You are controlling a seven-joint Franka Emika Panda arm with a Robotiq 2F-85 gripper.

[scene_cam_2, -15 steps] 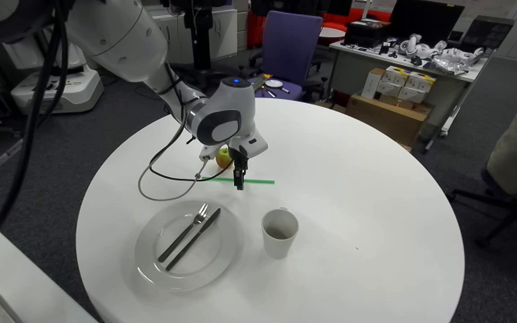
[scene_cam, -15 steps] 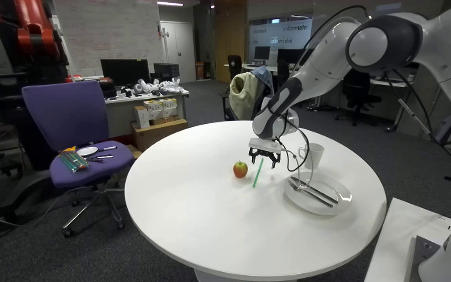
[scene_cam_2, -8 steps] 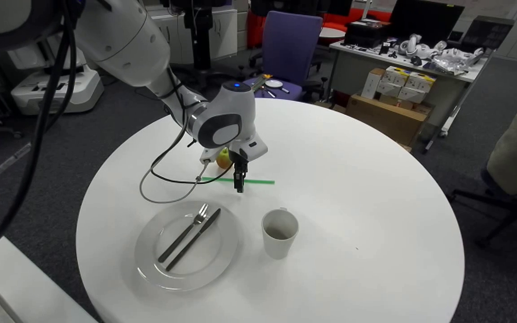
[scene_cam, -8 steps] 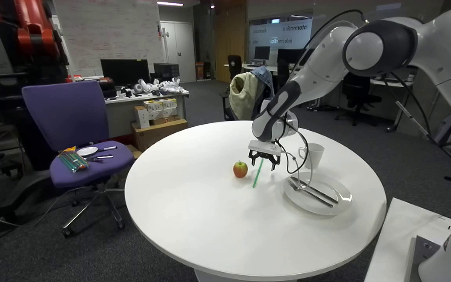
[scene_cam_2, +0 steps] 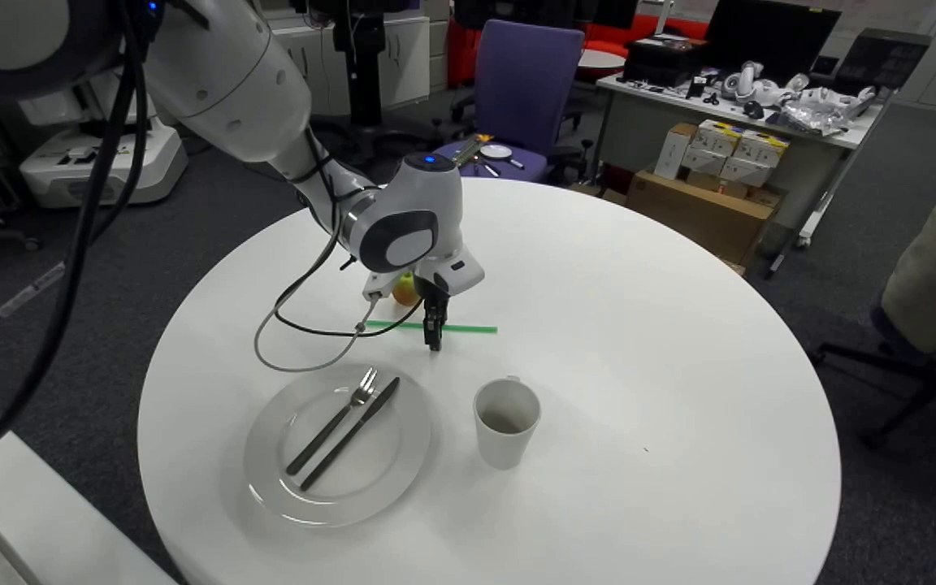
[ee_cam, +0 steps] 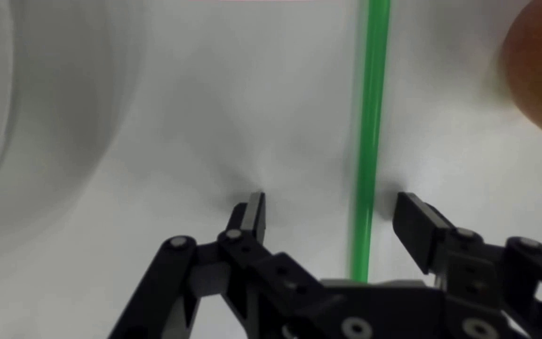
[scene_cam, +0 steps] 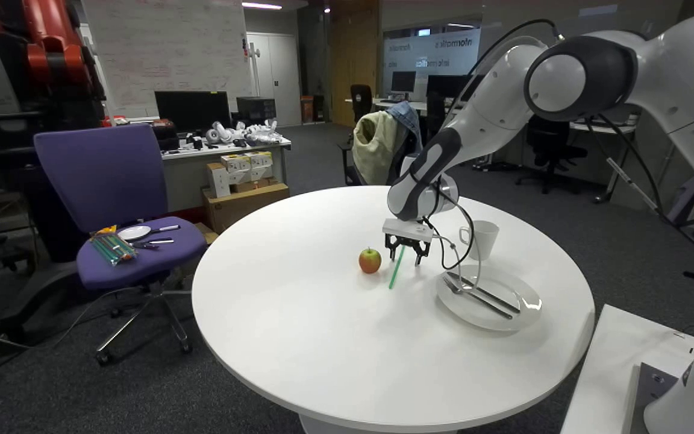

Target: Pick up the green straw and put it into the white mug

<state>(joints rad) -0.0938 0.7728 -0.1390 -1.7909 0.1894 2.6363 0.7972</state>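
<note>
Wrist view shows the claw (ee_cam: 330, 202) spread apart, the green straw (ee_cam: 370, 141) in its gap. The straw lies far from the edge of the bench (scene_cam: 299, 337); the white mug (scene_cam_2: 504, 445) stands nearer that edge.

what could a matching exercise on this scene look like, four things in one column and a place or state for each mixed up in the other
Things
1. green straw
2. white mug
3. fork
4. gripper

Places and states
A. on the plate, beside the knife
B. open, the green straw showing between its jaws in the wrist view
C. standing upright
D. lying flat on the table

Pairs: 1-D, 2-C, 3-A, 4-B
</note>
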